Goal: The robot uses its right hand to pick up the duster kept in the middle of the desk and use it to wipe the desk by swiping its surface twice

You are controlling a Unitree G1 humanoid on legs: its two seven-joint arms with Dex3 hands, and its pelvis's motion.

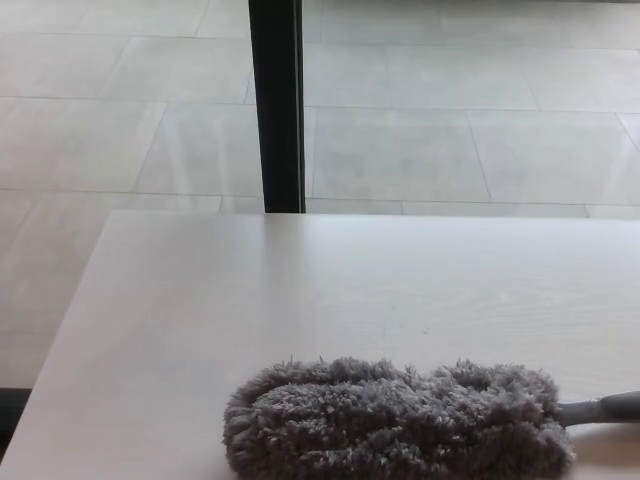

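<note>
Nearest my camera, the fluffy grey microfibre duster (398, 420) lies flat on the pale white wooden desk (300, 290) at its near edge, grey handle (603, 408) pointing right. I see neither hand, so finger state is unknown.

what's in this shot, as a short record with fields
surface: pale wood-grain desk, seen from above
tool: grey fluffy duster lying flat near the desk's near edge
handle: grey handle running off the picture's right edge
robot hands: neither in view
contact: nothing is seen touching the duster
background: tiled floor beyond the far edge of the desk
upright: black post behind the desk, left of centre
task state: duster not yet picked up
</note>
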